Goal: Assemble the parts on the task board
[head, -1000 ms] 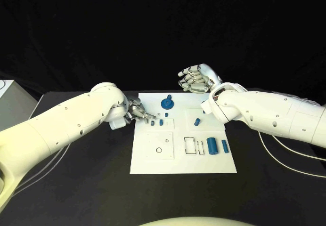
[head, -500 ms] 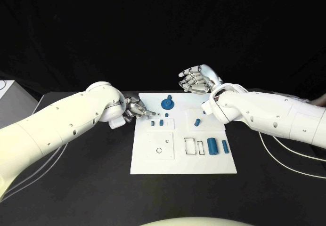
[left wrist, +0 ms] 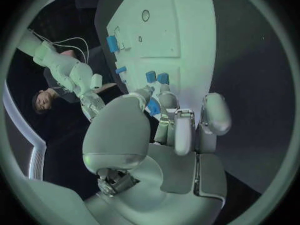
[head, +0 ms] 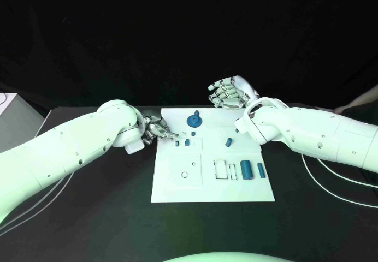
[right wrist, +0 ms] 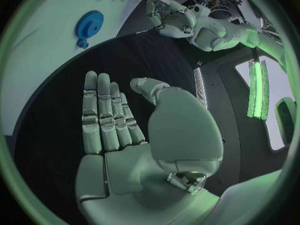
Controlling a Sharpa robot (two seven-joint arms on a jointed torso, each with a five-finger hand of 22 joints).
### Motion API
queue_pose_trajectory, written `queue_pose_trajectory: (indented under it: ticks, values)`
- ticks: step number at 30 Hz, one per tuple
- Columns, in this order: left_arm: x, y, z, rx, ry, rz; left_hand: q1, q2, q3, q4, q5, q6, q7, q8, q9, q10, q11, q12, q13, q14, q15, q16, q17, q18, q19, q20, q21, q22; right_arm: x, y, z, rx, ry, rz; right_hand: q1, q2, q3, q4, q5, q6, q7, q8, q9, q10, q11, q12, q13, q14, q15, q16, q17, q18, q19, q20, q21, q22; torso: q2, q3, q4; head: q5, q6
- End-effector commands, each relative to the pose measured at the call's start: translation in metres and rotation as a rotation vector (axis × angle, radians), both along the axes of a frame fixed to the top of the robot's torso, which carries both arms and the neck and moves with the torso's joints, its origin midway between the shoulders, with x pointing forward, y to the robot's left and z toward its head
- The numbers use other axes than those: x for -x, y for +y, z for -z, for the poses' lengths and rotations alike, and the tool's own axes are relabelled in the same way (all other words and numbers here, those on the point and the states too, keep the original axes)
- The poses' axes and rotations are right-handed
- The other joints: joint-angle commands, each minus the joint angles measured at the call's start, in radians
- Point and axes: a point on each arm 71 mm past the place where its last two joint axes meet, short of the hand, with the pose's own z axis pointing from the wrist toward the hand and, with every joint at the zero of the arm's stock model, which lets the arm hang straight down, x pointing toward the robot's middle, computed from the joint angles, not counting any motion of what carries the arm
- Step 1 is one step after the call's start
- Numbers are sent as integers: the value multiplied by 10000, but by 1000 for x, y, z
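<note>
The white task board (head: 212,185) lies mid-table. On it are a blue gear (head: 194,119), two small blue pegs (head: 182,143), a slanted blue peg (head: 228,142) and two blue cylinders (head: 253,169). My left hand (head: 158,131) hovers at the board's far left edge. In the left wrist view its thumb and a fingertip (left wrist: 164,101) are next to a small blue part (left wrist: 153,106), close to the two pegs (left wrist: 156,77). My right hand (head: 226,91) is raised beyond the board's far edge. Its fingers (right wrist: 103,112) are straight and hold nothing; the gear (right wrist: 89,25) lies ahead of them.
Empty rectangular slots (head: 225,169) and a round hole (head: 183,174) mark the board's near half. A white box (head: 12,112) stands at the table's far left. White cables (head: 338,180) trail under my right arm.
My left hand has stayed almost in place at the board's left edge. The right hand has barely moved.
</note>
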Motion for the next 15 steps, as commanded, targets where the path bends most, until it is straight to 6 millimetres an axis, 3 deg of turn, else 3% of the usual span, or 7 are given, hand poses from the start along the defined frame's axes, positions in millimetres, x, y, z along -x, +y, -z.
queue_pose_trajectory:
  ticks: [1, 15]
  values:
    - [1, -1, 0, -181, -825, -390, -154, -25, 2, 68, -13, -12, 36, -73, -18, -46, 38, -14, -6, 720, 74, -16, 1633, 107, -40, -9, -19, 0, 1, 1, 0, -6, -30, -168, -76, 51, -49, -7, 68, -33, 69, 41, -8, 24, -56, -64, -8, 76, -10, -39, -13, 44, 87, 13, -31, -8, 8, 1, -2, 17, 20]
    - [11, -8, 16, -778, -1342, -525, -1048, -60, -291, 79, -16, 7, 55, -81, -40, -83, 62, 5, -105, 703, 94, -52, 1561, 111, -11, 14, -39, -22, 1, 1, 1, -2, -7, -160, -72, 49, -49, -12, 69, -37, 70, 40, -10, 23, -55, -66, -19, 76, -10, -48, -15, 43, 90, 13, -36, -18, 26, 12, -9, 16, 14]
